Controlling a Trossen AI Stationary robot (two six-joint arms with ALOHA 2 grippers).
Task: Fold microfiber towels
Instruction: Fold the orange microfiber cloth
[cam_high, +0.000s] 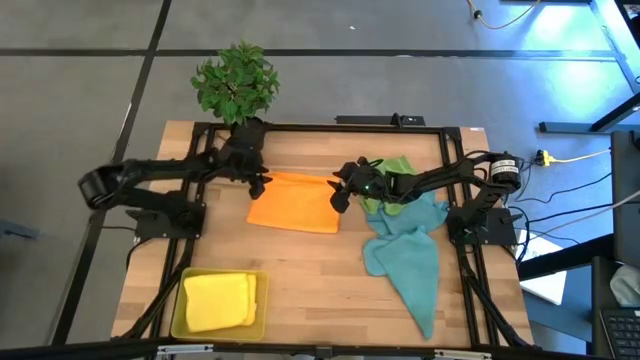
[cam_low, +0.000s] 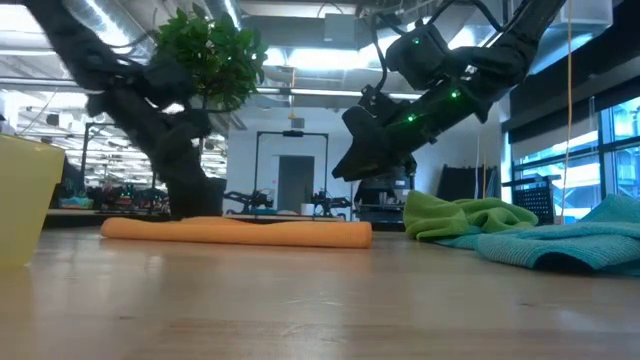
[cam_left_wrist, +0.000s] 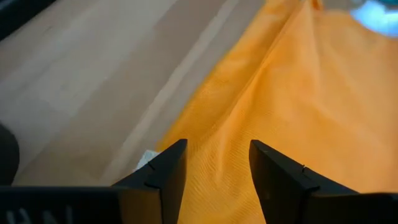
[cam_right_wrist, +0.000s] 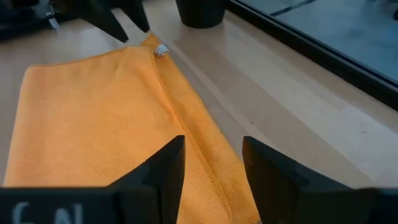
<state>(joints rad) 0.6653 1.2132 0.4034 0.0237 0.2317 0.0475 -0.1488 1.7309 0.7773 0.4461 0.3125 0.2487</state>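
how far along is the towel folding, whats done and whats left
Done: a folded yellow towel lies in the yellow tray. In hand: the orange towel lies folded over at mid-table, the left gripper and right gripper open above its far corners. Left: the green towel and teal-blue towels, heaped unfolded on the right.

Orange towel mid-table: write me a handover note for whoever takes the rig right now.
Left claw: open, empty, at the orange towel's far left corner.
Right claw: open, empty, hanging just above that towel's right edge.
Orange towel: lies flat mid-table, folded over, released by both claws.
Yellow towel: folded, in the yellow tray at the near left.
Green towel and teal towels: unfolded heap on the right, under the right arm.
Done: yellow one; orange one has one fold, as far as shows.
Left: finish the orange, then fold the green and the teal.
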